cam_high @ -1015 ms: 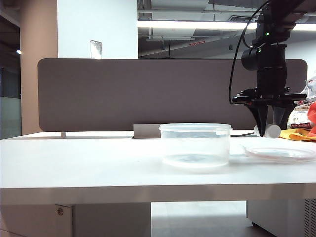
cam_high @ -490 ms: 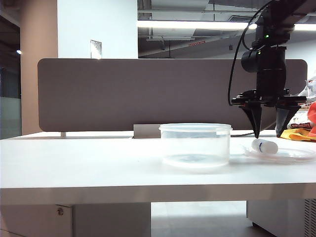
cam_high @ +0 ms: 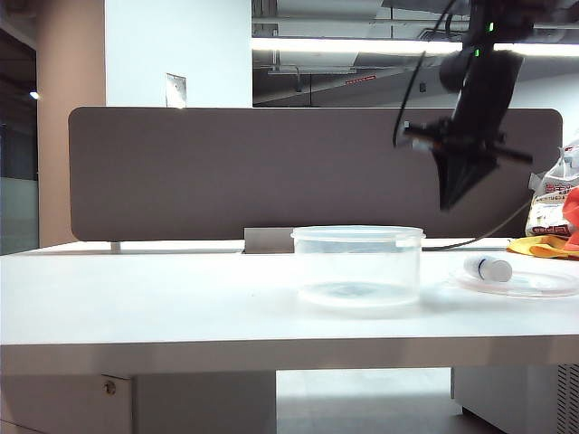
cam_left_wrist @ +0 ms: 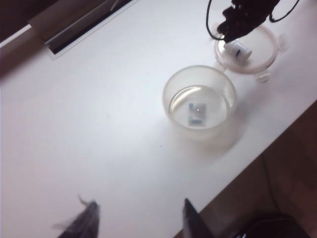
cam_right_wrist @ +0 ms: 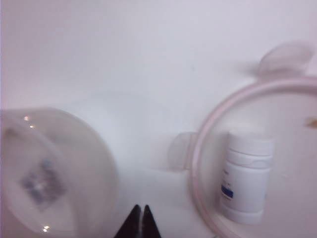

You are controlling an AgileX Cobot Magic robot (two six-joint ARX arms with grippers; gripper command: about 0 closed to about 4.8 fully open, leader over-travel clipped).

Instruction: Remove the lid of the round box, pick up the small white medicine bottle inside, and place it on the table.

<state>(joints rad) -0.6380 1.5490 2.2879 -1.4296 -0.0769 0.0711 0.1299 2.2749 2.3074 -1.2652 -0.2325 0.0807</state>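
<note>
The small white medicine bottle (cam_high: 487, 268) lies on its side on the lid (cam_high: 525, 284), which rests on the table (cam_high: 181, 298) to the right of the round box (cam_high: 357, 267). The box stands uncovered and holds only a small label on its floor. My right gripper (cam_high: 449, 204) hangs tilted well above the gap between box and lid, shut with nothing in it. In the right wrist view its tips (cam_right_wrist: 140, 210) meet over bare table between the box (cam_right_wrist: 54, 173) and the bottle (cam_right_wrist: 246, 176). My left gripper (cam_left_wrist: 138, 218) stands open, high above the table near its front edge, far from the box (cam_left_wrist: 200, 101).
A dark divider panel (cam_high: 271, 172) backs the table. A grey slot (cam_left_wrist: 84, 27) runs along the table's rear. Orange and white packaging (cam_high: 552, 231) lies at the far right behind the lid. A black cable (cam_high: 452, 244) trails along the back edge.
My right gripper opened and let go of the bottle, which now lies on the lid. The gripper then rose, swung left with a tilt, and shut.
</note>
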